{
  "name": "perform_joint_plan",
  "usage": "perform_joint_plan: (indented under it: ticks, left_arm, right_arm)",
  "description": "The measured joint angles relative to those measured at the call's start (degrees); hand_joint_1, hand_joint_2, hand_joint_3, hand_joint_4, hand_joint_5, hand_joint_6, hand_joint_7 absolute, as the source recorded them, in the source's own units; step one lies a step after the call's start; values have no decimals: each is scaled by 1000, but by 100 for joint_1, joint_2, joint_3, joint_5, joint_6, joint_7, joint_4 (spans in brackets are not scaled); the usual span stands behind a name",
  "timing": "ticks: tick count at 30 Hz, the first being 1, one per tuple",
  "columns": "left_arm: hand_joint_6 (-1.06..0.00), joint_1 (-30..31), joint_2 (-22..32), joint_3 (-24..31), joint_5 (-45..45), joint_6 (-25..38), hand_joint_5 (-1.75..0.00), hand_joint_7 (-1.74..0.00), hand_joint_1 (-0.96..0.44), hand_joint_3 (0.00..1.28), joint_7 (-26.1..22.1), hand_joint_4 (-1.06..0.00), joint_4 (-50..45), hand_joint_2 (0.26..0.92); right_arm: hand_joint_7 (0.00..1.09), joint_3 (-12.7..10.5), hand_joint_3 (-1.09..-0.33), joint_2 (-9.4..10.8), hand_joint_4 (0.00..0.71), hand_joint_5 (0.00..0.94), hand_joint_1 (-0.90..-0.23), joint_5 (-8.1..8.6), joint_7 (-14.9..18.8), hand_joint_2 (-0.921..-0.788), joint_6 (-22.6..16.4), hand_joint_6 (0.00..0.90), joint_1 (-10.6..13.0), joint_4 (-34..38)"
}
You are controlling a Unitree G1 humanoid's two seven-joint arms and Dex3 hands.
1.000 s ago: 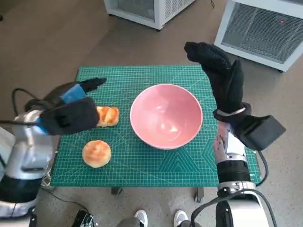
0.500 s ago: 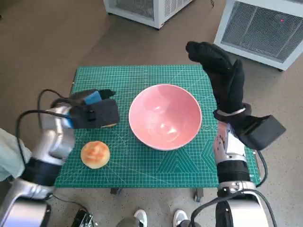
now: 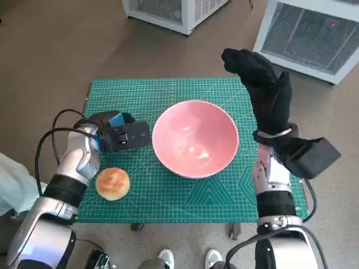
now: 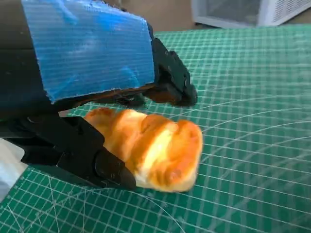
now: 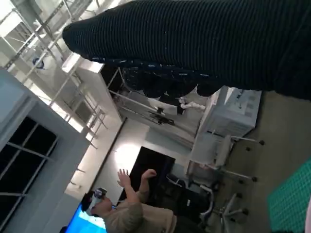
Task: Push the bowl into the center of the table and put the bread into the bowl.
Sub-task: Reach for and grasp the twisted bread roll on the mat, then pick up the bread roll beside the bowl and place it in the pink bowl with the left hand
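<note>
The pink bowl [image 3: 195, 138] stands upright and empty near the middle of the green mat [image 3: 168, 89]. Left of it my left hand [image 3: 121, 135] lies low over a golden bread roll [image 4: 154, 149], which the head view hides. In the left wrist view the roll rests on the mat with the black thumb [image 4: 73, 151] against one side and the fingers [image 4: 167, 89] curled over the other. My gloved right hand [image 3: 263, 89] is raised above the mat's right edge, fingers together, holding nothing.
A round bun [image 3: 113, 183] sits at the mat's front left, close to my left forearm. White appliances [image 3: 314, 33] stand on the floor behind the table. Shoes [image 3: 188, 259] show below the front edge. A person [image 5: 129, 211] appears in the right wrist view.
My left hand has come down and moved right, toward the bowl, settling over the bread roll with its fingers round it. The bowl, the bun and the right hand have stayed put.
</note>
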Motion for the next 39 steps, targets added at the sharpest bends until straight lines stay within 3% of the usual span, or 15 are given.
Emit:
perform_joint_plan:
  ticks: [13, 31, 39]
  left_arm:
    - [-687, -83, 91, -12, 3, -191, -1226, -1010, 3, 56, 169, -725, 32, 906]
    - [-692, 477, 596, 879, -359, -145, -1120, -1054, 3, 30, 60, -776, -2319, 905]
    - [-728, 778, 687, 1267, -515, -92, -1124, -988, 4, 20, -81, -798, -3377, 898]
  right_arm:
    - [522, 13, -760, -4, 214, 2, -722, 35, 4, -921, 28, 88, 72, -90]
    - [525, 36, -760, 0, 214, 1, -722, 43, 31, -921, 39, 86, 125, -96]
    - [526, 28, -758, -12, 215, 2, -730, 64, 79, -921, 73, 89, 139, -123]
